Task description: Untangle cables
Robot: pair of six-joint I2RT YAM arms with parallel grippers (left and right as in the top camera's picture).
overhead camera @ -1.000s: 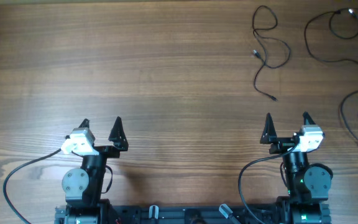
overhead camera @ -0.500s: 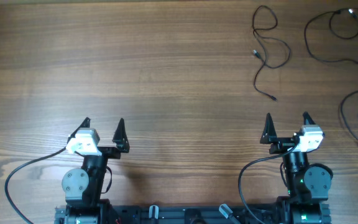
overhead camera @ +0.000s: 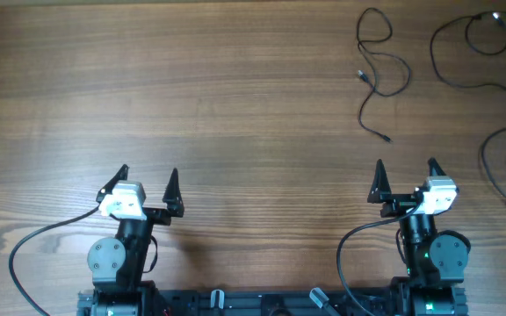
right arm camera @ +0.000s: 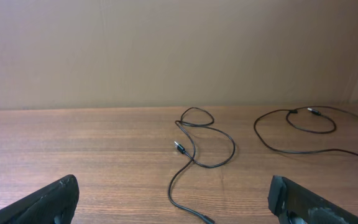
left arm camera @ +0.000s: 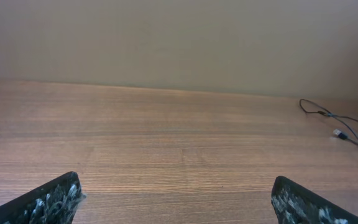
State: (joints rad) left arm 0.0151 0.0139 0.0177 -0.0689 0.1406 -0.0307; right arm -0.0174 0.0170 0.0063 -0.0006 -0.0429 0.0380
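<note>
Start with the table (overhead camera: 191, 96): most of its wood is bare, and everything that matters lies in the far right corner. Both arms sit folded at the near edge.

The only change over the last second is that your left gripper (overhead camera: 148, 171) has swung slightly to its own right. Its fingers are spread wide and hold nothing, and its wrist camera shows only bare wood between them, with cable ends off at the right edge. Your right gripper (overhead camera: 405, 163) has not moved. It is also wide open and empty, and it points straight at the work.

The cables have not shifted at all. The long cable (right arm camera: 257, 127) lies furthest right at the back, with one round loop at its far end. The edge cable (overhead camera: 484, 158) curves along the right border and runs partly out of the overhead view. The near cable (right arm camera: 193, 160), just ahead of your right gripper, crosses over itself twice, with one plug (right arm camera: 178, 146) lying inside its bend.

From above, no cable touches another, so I judge the separating to be done or nearly done. The small left turn changes nothing for the task. If you want more, loosen the near cable's own loops, and use the right arm, because the left is well apart from all three.
</note>
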